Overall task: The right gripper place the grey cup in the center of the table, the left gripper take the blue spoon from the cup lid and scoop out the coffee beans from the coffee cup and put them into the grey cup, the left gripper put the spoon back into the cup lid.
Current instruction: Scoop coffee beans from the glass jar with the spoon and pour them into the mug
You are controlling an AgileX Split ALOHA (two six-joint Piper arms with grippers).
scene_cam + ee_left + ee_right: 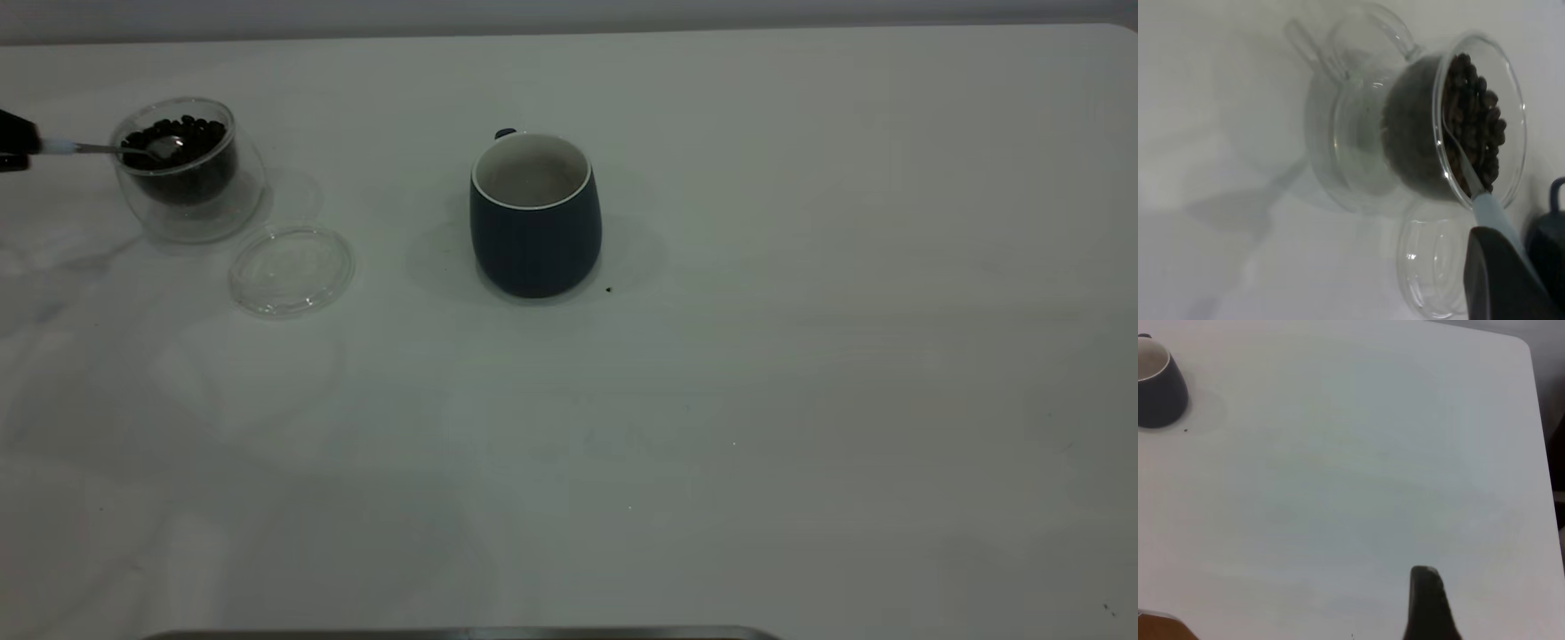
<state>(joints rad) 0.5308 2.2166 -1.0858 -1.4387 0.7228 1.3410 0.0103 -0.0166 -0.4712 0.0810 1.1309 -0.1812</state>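
At the tabletop's (800, 400) left edge the left gripper (18, 147) pinches the blue spoon (107, 149), its bowl resting on the coffee beans (182, 138) in the coffee cup (188, 169), with the cup lid (292, 270) just beside it, the grey cup (535, 215) standing mid-table, and the right gripper (1428, 603) over the bare right side, its fingers impossible to judge.

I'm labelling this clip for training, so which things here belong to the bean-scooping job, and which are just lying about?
Part of the job:
- left gripper, holding the spoon
- glass cup of coffee beans
- empty lid
- grey mug, mid-table
- right gripper, parked away

Lying about:
- one dark speck beside the mug
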